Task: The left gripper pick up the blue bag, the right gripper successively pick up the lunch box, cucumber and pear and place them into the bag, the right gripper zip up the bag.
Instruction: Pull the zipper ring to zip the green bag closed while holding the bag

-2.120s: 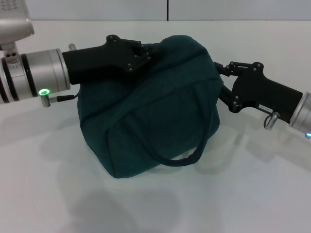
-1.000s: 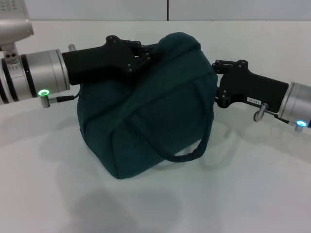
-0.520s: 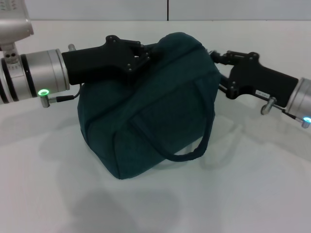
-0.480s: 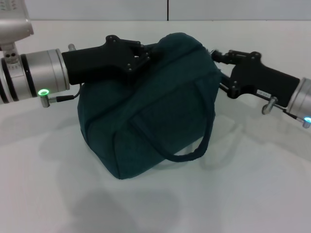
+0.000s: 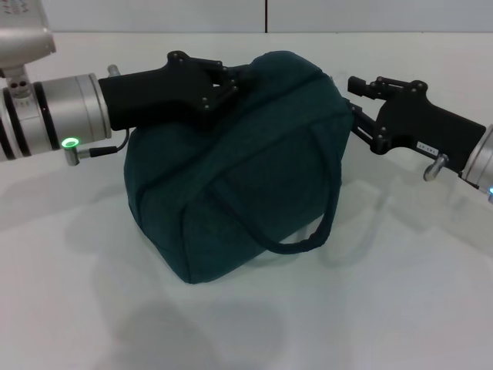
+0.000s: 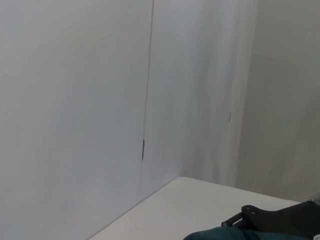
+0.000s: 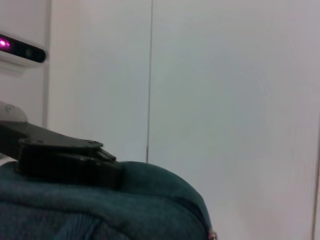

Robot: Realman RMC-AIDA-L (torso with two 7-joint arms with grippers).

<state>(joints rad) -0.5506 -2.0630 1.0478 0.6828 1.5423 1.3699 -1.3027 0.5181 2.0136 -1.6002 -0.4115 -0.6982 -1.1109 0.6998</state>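
The blue bag [image 5: 239, 177], dark teal cloth with a looped handle [image 5: 308, 231], sits on the white table [image 5: 400, 293] and looks closed along its top. My left gripper [image 5: 231, 83] is shut on the fabric at the bag's top left. My right gripper [image 5: 350, 100] hovers at the bag's right end beside the zipper's end, fingers spread and holding nothing. The right wrist view shows the bag's top [image 7: 125, 210] and the left gripper [image 7: 70, 162] on it. The lunch box, cucumber and pear are out of view.
A white wall [image 5: 370, 15] with a vertical seam rises behind the table. The left wrist view shows that wall, the table's far corner [image 6: 200, 200] and a sliver of the bag [image 6: 215, 234]. The left wrist camera's housing [image 7: 20, 47] appears in the right wrist view.
My right gripper has drawn slightly away from the bag's right side. My left gripper still holds the fabric.
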